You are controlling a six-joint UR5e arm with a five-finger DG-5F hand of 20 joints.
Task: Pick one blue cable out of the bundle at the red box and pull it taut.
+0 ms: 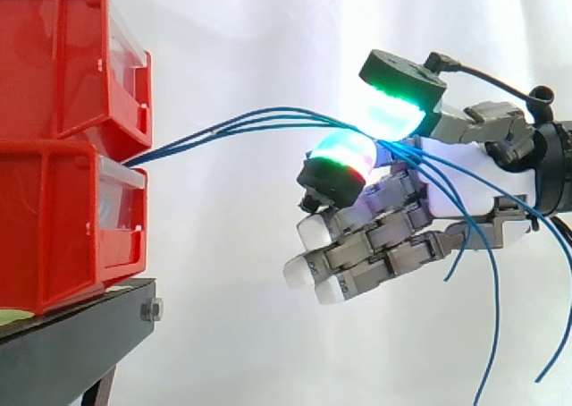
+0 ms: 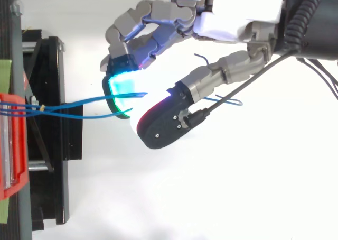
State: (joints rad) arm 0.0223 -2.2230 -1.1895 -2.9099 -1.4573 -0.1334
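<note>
A bundle of thin blue cables comes out from between the two stacked red boxes and runs right in a slight arch to my hand. The hand is shut on the cables: a green-glowing pad from above and a red-green pad from below pinch them where they meet. The other fingers are curled below, holding nothing. Behind the pinch the loose cable ends hang down. From above, the cables leave the red box and enter between the cyan pad and the dark thumb tip.
The red boxes stand on a black stand at the left, seen from above as a black frame. A white curtain is behind everything. The arm enters from the right.
</note>
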